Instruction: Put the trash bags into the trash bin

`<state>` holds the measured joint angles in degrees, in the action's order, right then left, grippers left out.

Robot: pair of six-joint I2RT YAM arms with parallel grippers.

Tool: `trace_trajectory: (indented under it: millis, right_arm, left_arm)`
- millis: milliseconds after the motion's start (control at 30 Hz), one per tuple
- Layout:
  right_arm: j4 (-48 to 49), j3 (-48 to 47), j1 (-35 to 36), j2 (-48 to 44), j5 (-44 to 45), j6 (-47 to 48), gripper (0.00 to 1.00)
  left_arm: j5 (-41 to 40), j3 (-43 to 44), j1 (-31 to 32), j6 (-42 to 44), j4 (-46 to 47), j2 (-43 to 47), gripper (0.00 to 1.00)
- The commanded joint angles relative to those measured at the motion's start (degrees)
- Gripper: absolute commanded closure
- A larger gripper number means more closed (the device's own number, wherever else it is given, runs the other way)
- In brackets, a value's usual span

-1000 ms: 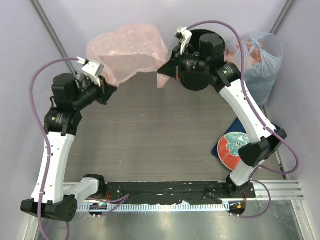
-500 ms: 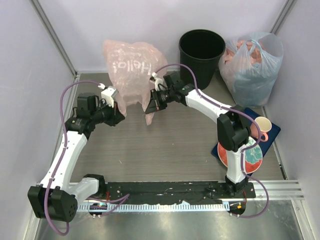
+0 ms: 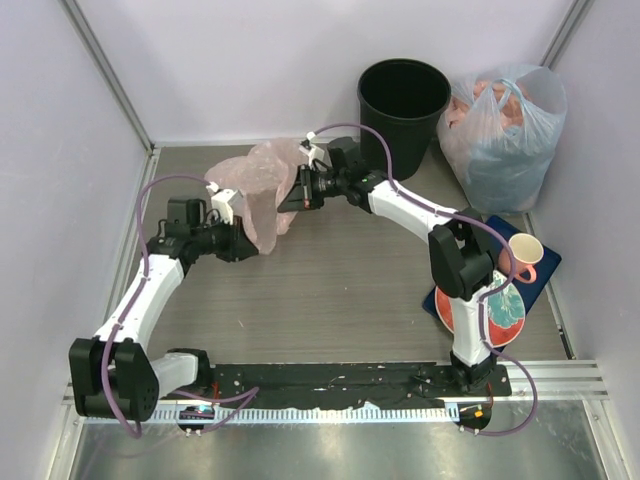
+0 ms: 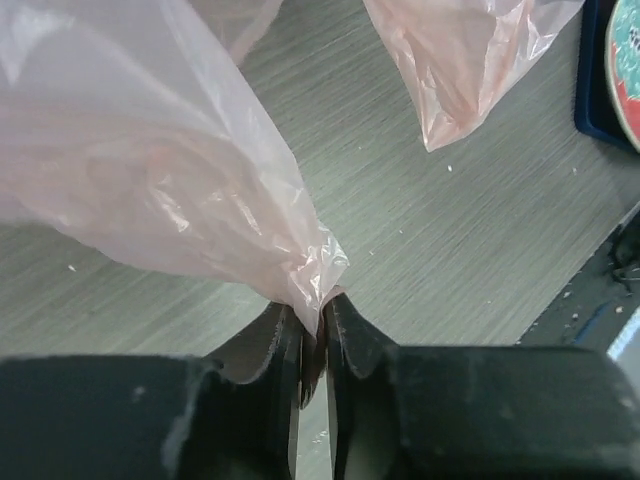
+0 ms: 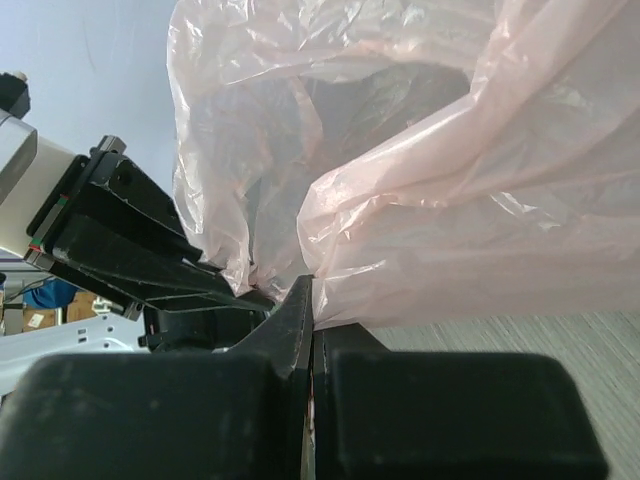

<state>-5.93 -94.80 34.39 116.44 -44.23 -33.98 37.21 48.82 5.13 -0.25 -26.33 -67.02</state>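
Left gripper (image 4: pixel 313 300): my left jaws are pressed together on a gathered corner of the pink trash bag (image 3: pixel 262 180). The wrist view shows the film bunching right at the tips, low over the table (image 3: pixel 330 290).
Right gripper (image 5: pixel 312 290): pinching another fold of the same bag. The film rises from the closed tips, and I see the left gripper at 9 o'clock in this wrist view.
Bag position: crumpled between the 2 grippers, at 11 o'clock from the table's centre in the top view. It is outside the bin.
Loose flap: 1 pointed flap hangs free at 1 o'clock in the left wrist view. I cannot tell whether it touches the wood.
Trash bin (image 3: pixel 403 100): upright at 1 o'clock from the table's centre, by the back wall, mouth open. The bag sits off its 8 o'clock side, apart from it.
Clear bag (image 3: pixel 505 125): bulging, knotted, just beside the bin at its 3 o'clock.
Blue mat (image 3: pixel 545 265): at 4 o'clock from the centre, carrying a mug (image 3: pixel 525 252).
Plate (image 3: pixel 480 305): at the mat's 7 o'clock, partly hidden by my right arm.
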Motion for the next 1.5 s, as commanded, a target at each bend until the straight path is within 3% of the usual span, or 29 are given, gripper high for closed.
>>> trace_trajectory:
  millis: [0, 67, 200, 367, 433, 633, 733, 833, 967, 1133, 1167, 1200, 1300, 1467]
  right_arm:
    - [5.32, 0.41, 1.55, 1.77, -0.16, -3.46, 0.99]
    - [5.67, 0.67, 2.17, 2.12, 0.02, -4.08, 0.99]
    - [7.95, 1.46, 3.57, 2.91, 0.54, -4.6, 0.99]
    - [9.71, 1.73, 4.89, 3.44, 2.48, -6.27, 0.99]
    - [11.2, 2.43, 5.85, 3.61, 2.74, -7.41, 0.99]
    - [11.74, 3.22, 7.36, 4.32, 5.73, -7.86, 0.99]
    - [12.35, 2.7, 7.97, 4.76, 7.31, -8.47, 0.99]
    - [13.4, 1.47, 8.67, 5.46, 7.49, -9.53, 0.99]
    - [13.76, -0.99, 9.55, 6.25, 6.61, -10.23, 0.99]
    - [13.67, -1.0, 9.73, 5.29, 5.65, -9.97, 0.98]
    - [13.58, -0.82, 9.82, 5.11, 5.64, -9.79, 0.95]
    - [13.41, -0.73, 9.82, 4.85, 5.56, -9.01, 0.92]
    - [12.09, -0.73, 9.56, 3.62, 5.47, -6.73, 0.81]
    - [1.41, -3.45, 6.66, -0.25, 7.83, 2.58, 0.49]
  left_arm:
    - [6.54, -1.79, -2.48, -3.08, 3.91, 1.28, 0.75]
    - [7.78, -2.15, -2.58, -3.79, 4.26, 1.63, 0.57]
    - [8.4, -3.03, -2.58, -5.37, 5.06, 1.72, 0.4]
    - [7.17, -3.38, -2.66, -6.42, 6.19, 0.84, 0.32]
    - [7.44, -3.64, -2.66, -7.82, 7.25, 0.58, 0.19]
    - [2.7, -3.91, -2.84, -8.54, 7.26, 0.93, 0.17]
    - [-0.99, -3.99, -2.84, -8.8, 7.08, 1.72, 0.11]
    - [-6.53, -4.08, -2.84, -10.38, 7.6, 1.81, 0.14]
    - [-6.01, -3.99, -2.84, -11.96, 9.01, 0.85, 0.21]
    - [-7.95, -4.78, -3.01, -14.16, 10.94, -1.18, 0.49]
    - [-7.33, -5.05, -3.28, -14.6, 11.64, -1.35, 0.55]
    - [-6.72, -5.13, -3.45, -14.69, 12.08, -1.62, 0.71]
    - [-5.48, -5.31, -3.72, -16.01, 12.97, -1.79, 0.97]
    - [-7.84, -6.28, -8.11, -17.15, 12.97, 0.31, 1.0]
